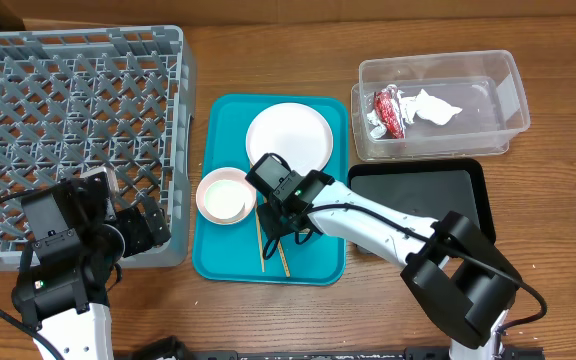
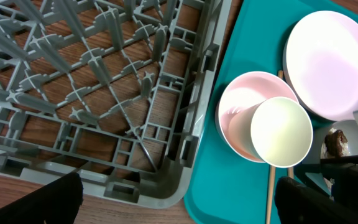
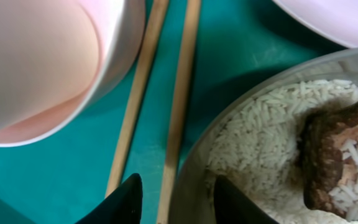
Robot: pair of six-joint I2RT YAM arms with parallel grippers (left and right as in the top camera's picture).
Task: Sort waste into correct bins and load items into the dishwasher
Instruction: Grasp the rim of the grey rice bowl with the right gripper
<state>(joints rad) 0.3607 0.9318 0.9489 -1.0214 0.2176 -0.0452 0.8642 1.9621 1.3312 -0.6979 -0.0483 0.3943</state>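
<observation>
Overhead, the right arm (image 1: 388,225) reaches from the near edge of the table (image 1: 558,220) to the teal tray (image 1: 323,255). The right pincer (image 1: 284,212) points down over the tray's middle. The left arm (image 1: 63,250) is folded up left of the tray, with the left pincer (image 1: 138,222) over the near corner of the grey rack (image 1: 78,110). On the tray lie one white plate (image 1: 288,138) at the far end, one pink bowl (image 1: 225,195) at the left side and two wooden chopsticks (image 1: 262,245) at the near end. Right of the tray stand one clear tub (image 1: 513,95), holding a shiny red wrapper (image 1: 388,110) and a crumpled white napkin (image 1: 435,107), and one black tray (image 1: 418,195). From the left wrist, the left pincer is spread wide and holds nothing, hanging above the rack wall just beside the tray's left edge; one white cup (image 2: 281,132) sits inside the pink bowl. From the right wrist, the right pincer's fingers (image 3: 114,202) are spread apart and grip nothing. One is outside and one inside the rim of one grey-green bowl (image 3: 229,124). This bowl sits on the tray between the chopsticks and the plate, and holds loose white rice (image 3: 260,143) and one brown lump (image 3: 334,155).
</observation>
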